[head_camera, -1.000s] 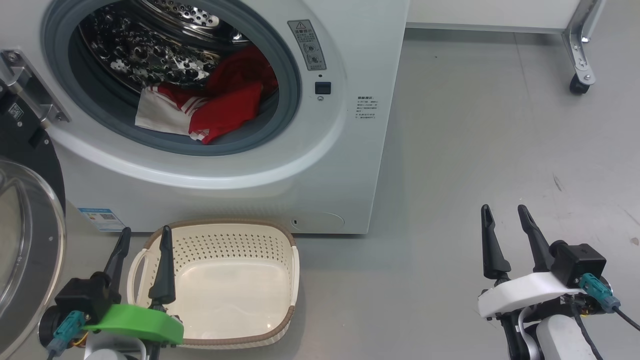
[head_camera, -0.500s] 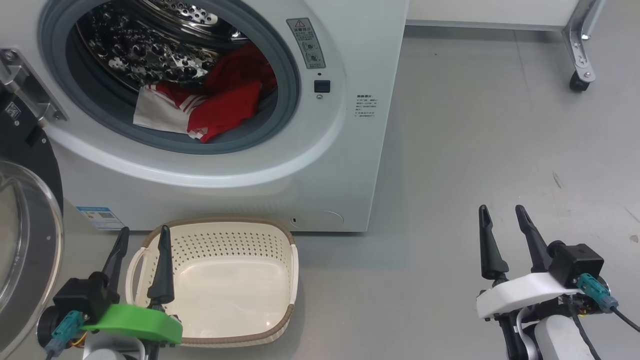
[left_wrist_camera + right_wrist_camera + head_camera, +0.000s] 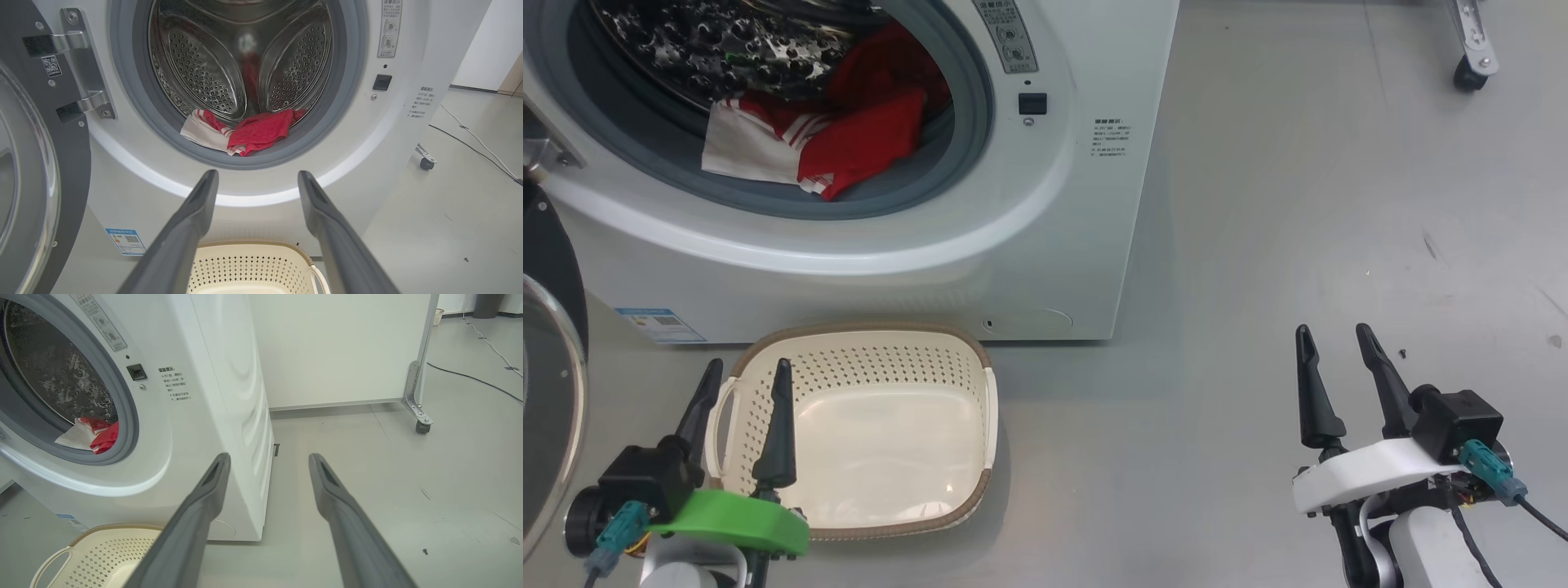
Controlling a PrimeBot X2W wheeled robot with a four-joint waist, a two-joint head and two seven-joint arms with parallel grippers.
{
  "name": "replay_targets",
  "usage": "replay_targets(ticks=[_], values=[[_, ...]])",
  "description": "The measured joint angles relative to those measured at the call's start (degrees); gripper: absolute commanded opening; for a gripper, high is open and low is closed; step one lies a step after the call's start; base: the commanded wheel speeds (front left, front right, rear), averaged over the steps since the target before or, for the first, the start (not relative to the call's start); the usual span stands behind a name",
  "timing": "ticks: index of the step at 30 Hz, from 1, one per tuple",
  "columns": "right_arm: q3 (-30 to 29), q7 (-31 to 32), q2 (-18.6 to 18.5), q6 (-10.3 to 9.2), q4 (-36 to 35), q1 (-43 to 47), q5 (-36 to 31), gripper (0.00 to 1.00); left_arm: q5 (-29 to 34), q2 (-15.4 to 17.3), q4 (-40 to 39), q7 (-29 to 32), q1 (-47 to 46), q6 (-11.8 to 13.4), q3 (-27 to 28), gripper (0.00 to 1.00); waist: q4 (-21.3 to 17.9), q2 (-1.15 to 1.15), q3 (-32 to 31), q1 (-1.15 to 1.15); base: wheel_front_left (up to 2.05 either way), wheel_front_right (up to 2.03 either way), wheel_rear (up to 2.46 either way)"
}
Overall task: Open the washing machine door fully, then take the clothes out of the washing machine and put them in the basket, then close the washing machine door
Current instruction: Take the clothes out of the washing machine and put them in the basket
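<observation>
the red jersey (image 3: 858, 143), with white fabric at its left end, lies low at the front of the washing machine (image 3: 1078, 204) drum, its lower edge draped on the grey seal (image 3: 768, 200). the heap's long axis runs across the opening, white end left, red end right, with the folded corner pointing out towards the robot. it sits ahead of and above the left tool (image 3: 747, 367); in the left wrist view it falls almost between the finger lines. that tool stands wide and empty over the left side of the cream basket (image 3: 866, 331), which rests on the floor just before the machine. the right tool (image 3: 1333, 335), also wide and empty, is off past the machine's right side, so the left arm is nearer. the washing machine door (image 3: 560, 269) stands swung out to the left.
</observation>
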Motion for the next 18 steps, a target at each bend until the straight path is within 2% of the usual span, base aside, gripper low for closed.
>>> replay_targets(ticks=[8, 11, 18], values=[[1.91, 0.02, 0.09, 0.00, -1.13, -1.63, -0.67, 1.00, 0.00, 1.82, -1.79, 0.89, -2.80, 0.71, 1.44, 1.00, -1.28, 0.00, 4.84, 0.00, 0.00, 0.00, 0.00], [2.25, 0.02, 0.11, 0.00, -1.26, -2.19, -0.67, 1.00, 0.01, 2.46, -2.14, 2.24, -5.00, 1.69, 2.47, 1.00, -1.98, 0.00, 6.99, 0.00, 0.00, 0.00, 0.00], [4.23, 0.02, 0.20, 0.03, -2.41, -5.13, -0.73, 1.00, 0.37, 5.78, -3.69, 5.99, -12.46, 2.75, 4.54, 1.00, -3.93, 0.00, 12.29, 0.00, 0.00, 0.00, 0.00]])
